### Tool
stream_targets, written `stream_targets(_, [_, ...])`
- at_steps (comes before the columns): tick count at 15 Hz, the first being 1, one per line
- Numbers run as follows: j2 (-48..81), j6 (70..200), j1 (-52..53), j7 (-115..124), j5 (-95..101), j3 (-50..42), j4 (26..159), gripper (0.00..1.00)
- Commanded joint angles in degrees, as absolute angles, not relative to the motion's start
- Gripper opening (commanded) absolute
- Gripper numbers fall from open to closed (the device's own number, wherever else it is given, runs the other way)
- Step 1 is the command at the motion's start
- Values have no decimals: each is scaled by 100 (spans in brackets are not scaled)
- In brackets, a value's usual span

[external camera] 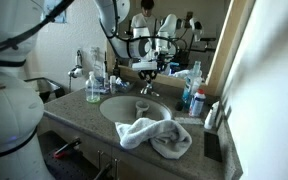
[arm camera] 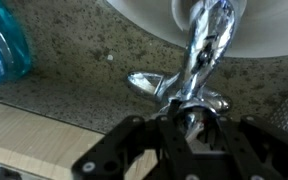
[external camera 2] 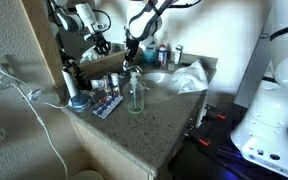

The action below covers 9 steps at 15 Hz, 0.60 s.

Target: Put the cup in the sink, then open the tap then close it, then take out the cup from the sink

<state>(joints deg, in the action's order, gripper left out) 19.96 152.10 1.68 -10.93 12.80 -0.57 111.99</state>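
The chrome tap [arm camera: 206, 45] stands at the back of the white sink [arm camera: 144, 15], its spout reaching over the basin. My gripper [arm camera: 189, 116] comes in from the bottom of the wrist view and is shut on the tap's small shiny handle at its base. In both exterior views the gripper [external camera: 149, 74] [external camera 2: 132, 52] hangs at a tilt over the tap [external camera: 149, 89]. The small grey cup [external camera: 141, 107] sits inside the sink [external camera: 117, 110], just in front of the tap. The wrist view shows its rim at the top edge.
A crumpled white-grey towel [external camera: 154, 135] lies over the sink's front rim. A clear bottle of green liquid [external camera 2: 135, 95] stands on the speckled counter, with blue-and-white bottles [external camera: 195, 95] to one side. A blue bottle [arm camera: 4, 50] is close beside the tap. A mirror backs the counter.
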Motion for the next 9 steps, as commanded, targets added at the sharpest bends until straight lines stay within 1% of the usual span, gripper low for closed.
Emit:
stream_targets(1, [1554,14837,285,-996,1407,-42,11091,7])
stream_targets(9, [1579,14755,299,-1010,1410,-29,11006,7])
